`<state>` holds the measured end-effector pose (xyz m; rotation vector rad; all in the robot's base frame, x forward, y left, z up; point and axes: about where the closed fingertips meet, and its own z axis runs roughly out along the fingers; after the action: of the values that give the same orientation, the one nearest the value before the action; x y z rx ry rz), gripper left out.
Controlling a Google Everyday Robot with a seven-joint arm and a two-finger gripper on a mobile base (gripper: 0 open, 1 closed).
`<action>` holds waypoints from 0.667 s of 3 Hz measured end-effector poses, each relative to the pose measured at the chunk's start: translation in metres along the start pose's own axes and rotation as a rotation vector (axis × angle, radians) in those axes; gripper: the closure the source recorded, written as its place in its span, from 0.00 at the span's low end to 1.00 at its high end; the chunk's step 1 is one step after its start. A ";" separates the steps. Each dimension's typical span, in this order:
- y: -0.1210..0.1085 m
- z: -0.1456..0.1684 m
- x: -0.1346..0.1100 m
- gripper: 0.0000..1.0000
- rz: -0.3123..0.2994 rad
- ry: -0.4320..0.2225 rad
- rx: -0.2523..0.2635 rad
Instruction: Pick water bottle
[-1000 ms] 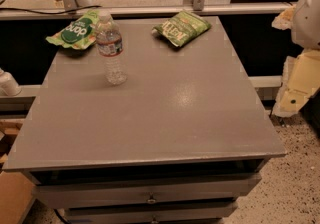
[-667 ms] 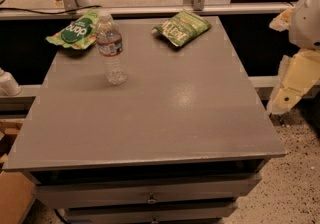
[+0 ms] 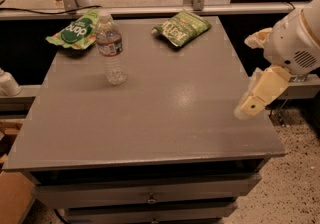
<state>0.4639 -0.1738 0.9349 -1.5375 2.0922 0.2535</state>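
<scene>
Reach-in stage, I'd say. The claw, smooth cream plastic, hangs off the grey desk's right edge, well apart from the water bottle. It's spread wide. The bottle stands upright near the back left corner: clear, ribbed, white cap, beside a crinkly green bag. Next it needs to swing left and line up on the bottle.

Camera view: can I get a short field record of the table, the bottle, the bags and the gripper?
table: grey, drawers under the front edge
water bottle: upright, capped, back left of the table
left green bag: lying just behind the bottle, at the back left corner
right green bag: lying near the back edge, apart from the bottle
gripper: at the table's right edge, far from the bottle
</scene>
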 end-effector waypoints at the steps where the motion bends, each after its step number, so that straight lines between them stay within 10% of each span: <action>1: 0.014 0.024 -0.026 0.00 0.016 -0.153 -0.033; 2: 0.018 0.025 -0.037 0.00 0.019 -0.191 -0.040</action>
<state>0.4629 -0.1259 0.9307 -1.4551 1.9636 0.4344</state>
